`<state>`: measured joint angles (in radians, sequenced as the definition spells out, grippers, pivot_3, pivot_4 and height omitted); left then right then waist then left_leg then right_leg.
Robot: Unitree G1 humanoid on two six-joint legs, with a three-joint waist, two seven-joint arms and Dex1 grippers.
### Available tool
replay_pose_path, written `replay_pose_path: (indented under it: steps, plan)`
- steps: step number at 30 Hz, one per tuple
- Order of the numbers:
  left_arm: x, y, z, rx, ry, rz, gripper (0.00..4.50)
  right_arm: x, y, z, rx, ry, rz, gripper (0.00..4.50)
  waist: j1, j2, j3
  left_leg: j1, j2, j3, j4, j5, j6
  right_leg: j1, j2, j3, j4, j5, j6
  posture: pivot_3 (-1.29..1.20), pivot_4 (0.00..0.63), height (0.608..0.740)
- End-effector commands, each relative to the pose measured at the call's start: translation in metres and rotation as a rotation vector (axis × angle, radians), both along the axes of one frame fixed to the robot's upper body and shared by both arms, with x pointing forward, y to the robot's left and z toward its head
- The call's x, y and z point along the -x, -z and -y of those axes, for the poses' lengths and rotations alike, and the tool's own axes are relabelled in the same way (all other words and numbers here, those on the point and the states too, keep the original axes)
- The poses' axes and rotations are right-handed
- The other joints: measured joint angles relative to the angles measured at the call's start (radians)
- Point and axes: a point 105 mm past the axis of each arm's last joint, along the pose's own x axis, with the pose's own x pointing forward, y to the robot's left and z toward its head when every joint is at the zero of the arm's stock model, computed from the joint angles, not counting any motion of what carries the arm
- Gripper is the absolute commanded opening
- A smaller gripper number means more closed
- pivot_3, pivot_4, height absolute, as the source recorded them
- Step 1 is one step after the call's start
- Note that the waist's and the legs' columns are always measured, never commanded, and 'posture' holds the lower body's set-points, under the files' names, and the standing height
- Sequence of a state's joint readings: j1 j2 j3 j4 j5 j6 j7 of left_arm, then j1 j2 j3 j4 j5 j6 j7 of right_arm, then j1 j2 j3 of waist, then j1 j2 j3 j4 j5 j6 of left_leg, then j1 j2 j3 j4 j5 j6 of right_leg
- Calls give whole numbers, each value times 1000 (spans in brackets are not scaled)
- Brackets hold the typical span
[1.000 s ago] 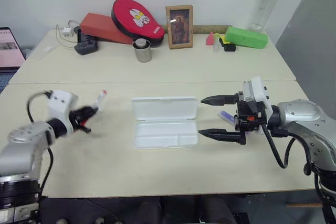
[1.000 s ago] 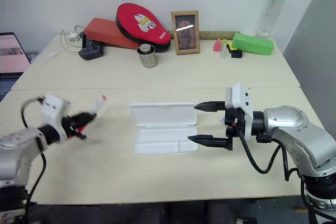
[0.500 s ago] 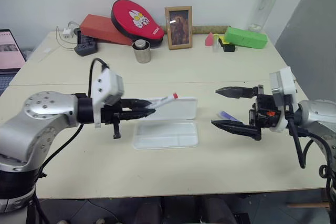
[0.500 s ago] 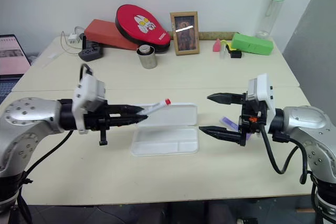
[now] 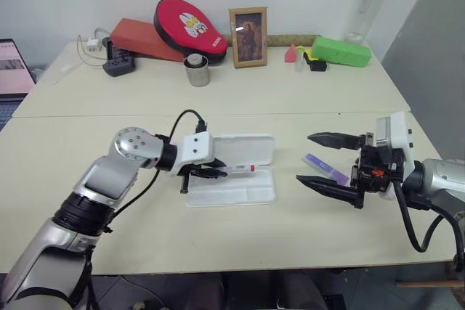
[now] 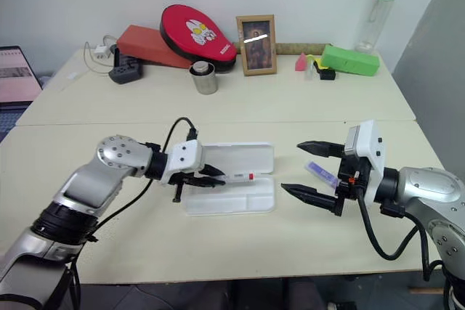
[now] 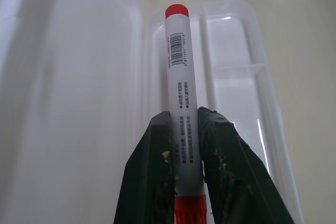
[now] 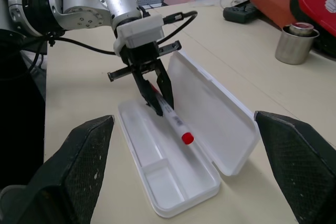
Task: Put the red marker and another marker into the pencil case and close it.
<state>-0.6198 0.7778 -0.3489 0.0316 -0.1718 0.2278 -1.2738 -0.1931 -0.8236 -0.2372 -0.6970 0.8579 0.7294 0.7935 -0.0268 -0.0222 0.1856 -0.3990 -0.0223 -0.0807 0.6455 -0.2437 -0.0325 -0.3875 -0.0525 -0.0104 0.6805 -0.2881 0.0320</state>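
Observation:
The pencil case (image 5: 266, 195) lies open at the table's middle, its lid (image 5: 254, 147) folded back. My left gripper (image 5: 218, 173) is shut on the red marker (image 5: 240, 170) and holds it low over the case's tray, its red end pointing right. In the left wrist view the fingers (image 7: 152, 182) pinch the marker's white barrel (image 7: 179, 82) near the cap, above the tray (image 7: 236, 93). The other marker (image 5: 325, 168), purple, lies on the table right of the case. My right gripper (image 5: 304, 157) hovers open by it, fingers wide, nothing between them.
Along the back edge stand a green box (image 5: 340, 51), a bottle (image 5: 367, 5), a picture frame (image 5: 248, 27), a metal cup (image 5: 196, 70), a red round case (image 5: 190, 25) and a power strip (image 5: 116, 59). A laptop (image 5: 13, 67) sits at the far left.
My left arm has swung right, carrying the red marker from the table's left side to just over the case's tray. The right gripper has drawn slightly back to the right, still open.

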Motion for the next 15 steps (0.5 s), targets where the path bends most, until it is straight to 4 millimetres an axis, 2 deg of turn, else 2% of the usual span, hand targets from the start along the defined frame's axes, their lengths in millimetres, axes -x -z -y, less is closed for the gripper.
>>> replay_pose_path:
  steps: [1, 11, 13, 15]
  plan:
    - [-5, -5, 3, -28, 30, 37, 415, 7, -9, -1, 2, 1, 45, 4500, -2, 0, 0, 0, 0, 0, 0, 0, 0, 0, 0, 0, 0, 0, 0, 0, 150, 740]
    - [-10, 9, 10, -37, 1, -5, 415, 11, -5, 0, 4, 33, 28, 4500, -1, 0, 0, 0, 0, -1, 0, 0, 0, 0, 0, 0, 0, 0, 0, 0, 150, 740]
    - [-9, 9, 12, -32, 4, -7, 1116, 12, -4, 0, 3, 35, 28, 4500, -1, 0, 0, 0, 0, -1, 0, 0, 0, 0, 0, 0, 0, 0, 0, 0, 150, 740]
    - [-8, 8, 14, -25, 9, -9, 1380, 13, -4, 0, 2, 35, 28, 4500, -1, 0, 0, 0, 0, -1, 0, 0, 0, 0, 0, 0, 0, 0, 0, 0, 150, 740]
